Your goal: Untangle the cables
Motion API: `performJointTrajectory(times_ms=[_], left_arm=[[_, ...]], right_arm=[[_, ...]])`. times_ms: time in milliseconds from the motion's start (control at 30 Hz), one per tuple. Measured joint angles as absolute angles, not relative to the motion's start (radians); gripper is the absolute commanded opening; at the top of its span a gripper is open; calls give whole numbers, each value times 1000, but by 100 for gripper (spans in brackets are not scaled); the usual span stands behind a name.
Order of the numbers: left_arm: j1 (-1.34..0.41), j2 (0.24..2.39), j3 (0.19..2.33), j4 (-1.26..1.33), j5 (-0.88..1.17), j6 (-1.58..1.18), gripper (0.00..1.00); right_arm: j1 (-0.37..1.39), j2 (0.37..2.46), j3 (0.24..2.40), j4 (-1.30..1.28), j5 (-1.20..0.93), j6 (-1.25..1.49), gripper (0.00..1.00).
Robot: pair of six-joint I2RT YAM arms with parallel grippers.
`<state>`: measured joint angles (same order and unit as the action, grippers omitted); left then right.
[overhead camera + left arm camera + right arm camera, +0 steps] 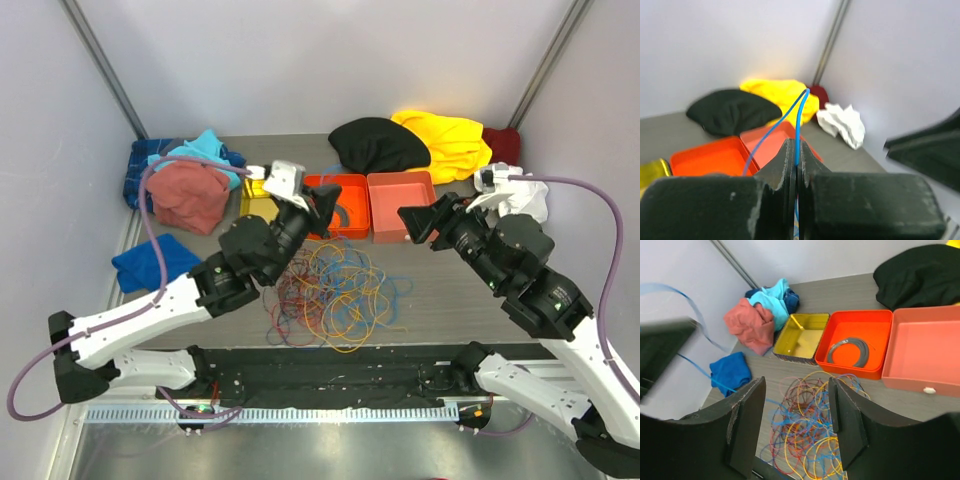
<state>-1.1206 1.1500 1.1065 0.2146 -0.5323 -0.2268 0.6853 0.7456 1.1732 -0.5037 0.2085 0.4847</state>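
Observation:
The cables lie in a loose tangle of yellow, orange, blue, red and dark purple on the grey table in front of the trays. My left gripper is raised over the orange tray and is shut on one blue cable, which loops up from between the jaws. In the right wrist view that blue cable hangs from the raised gripper down towards the tangle. My right gripper is open and empty, above and right of the tangle, which shows between its fingers.
An orange tray holds a grey curved strip. A salmon tray stands to its right and a yellow tin to its left. Clothes lie round the edges: black, yellow, white, pink, blue.

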Motion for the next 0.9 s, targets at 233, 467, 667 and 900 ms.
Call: performJointTrajectory(times_ms=[233,467,667,900], left_arm=[[-1117,1161,1330,110,-584,-136,0],[-1117,1262,1540,78,-591,-41,0],[-1117,1291,1627,67,-538,-5,0],[-1117,1316,1700,-9,-504,19,1]], right_arm=[[685,707,1058,-495,237,489,59],[685,762,1016,-479,235,488,59],[685,836,1008,-434,215,468,58],[685,867,963,-374,175,461,59]])
